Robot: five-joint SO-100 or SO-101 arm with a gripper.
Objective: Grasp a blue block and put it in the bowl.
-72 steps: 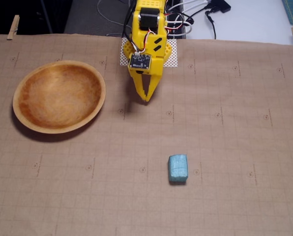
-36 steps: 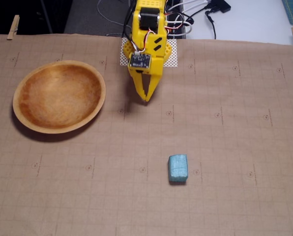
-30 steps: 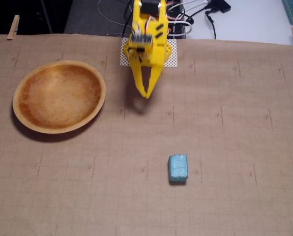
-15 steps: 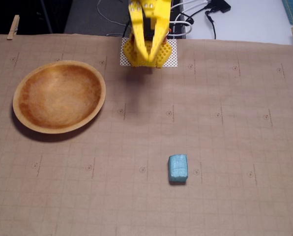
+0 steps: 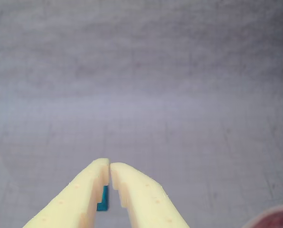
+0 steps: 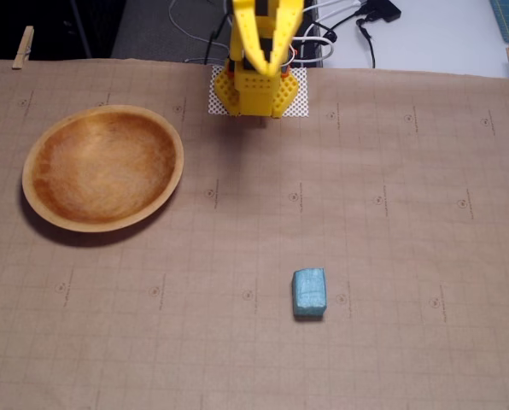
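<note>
The small light-blue foam-like block [image 6: 309,293] lies flat on the brown gridded paper sheet [image 6: 408,213] that covers the table, in the lower middle of the fixed view. It is free on all sides and nothing touches it. The large round wooden bowl [image 6: 102,167], orange-brown with a paler centre, stands on the same paper at the left, well apart from the block. Nothing lies in it.

The yellow two-finger gripper [image 6: 268,67] is raised at the top edge of the fixed view, above the yellow arm base [image 6: 254,90] on its white mesh pad [image 6: 299,94], far from both the block and the bowl.

In the wrist view the gripper [image 5: 109,166] comes in from the bottom edge, and its two pale fingertips [image 5: 99,166] nearly meet with only a thin gap between them; they hold nothing. A small blue patch [image 5: 102,198] shows between the fingers lower down; this view is hazy, so it is perhaps the block, but I cannot tell.
</note>
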